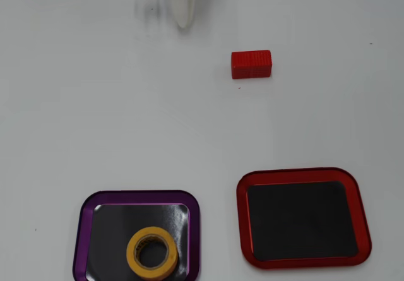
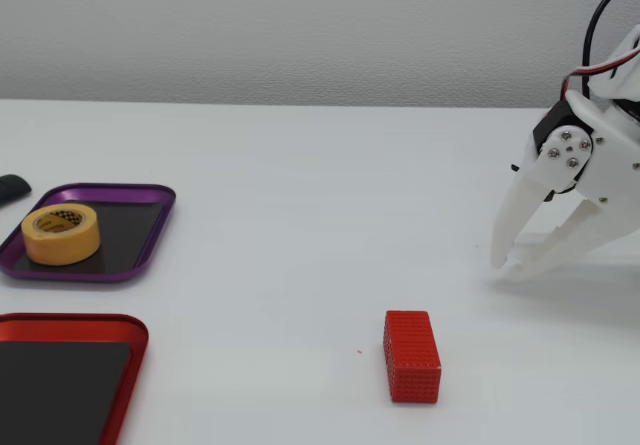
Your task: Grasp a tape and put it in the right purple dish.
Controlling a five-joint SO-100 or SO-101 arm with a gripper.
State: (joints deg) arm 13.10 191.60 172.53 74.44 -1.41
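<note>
Tape [image 1: 151, 254] lying flat inside purple dish [image 1: 84, 227], hole up, toward the near-middle of the black floor in overhead view; same in fixed view, tape [image 2: 61, 233] resting on dish [image 2: 150, 227] at far left. Placement apparently done, judging from how things lie. Gripper [image 2: 506, 267] at far right of fixed view, well apart from tape and dish, fingers slightly spread and holding nothing, tips just above or at the table, hard to tell which. In overhead view only a white fingertip [image 1: 183, 6] showing at the top edge. Step in hand, as a guess: clearing off and parking. Best done by lifting first, then swinging back, keeping fingers from dragging on the tabletop; no need to go near the dish again, and no nudging the tape, already seated well within the rim. Around: red block [image 2: 411, 355] on the bare table between gripper and dishes, nearest the gripper, the one thing liable to be clipped on a low sweep. Red dish [image 1: 350, 186] empty beside the purple one, apart from it. Small dark object [image 2: 12, 187] at left edge of fixed view, too cropped to name. Otherwise nothing in the way
</note>
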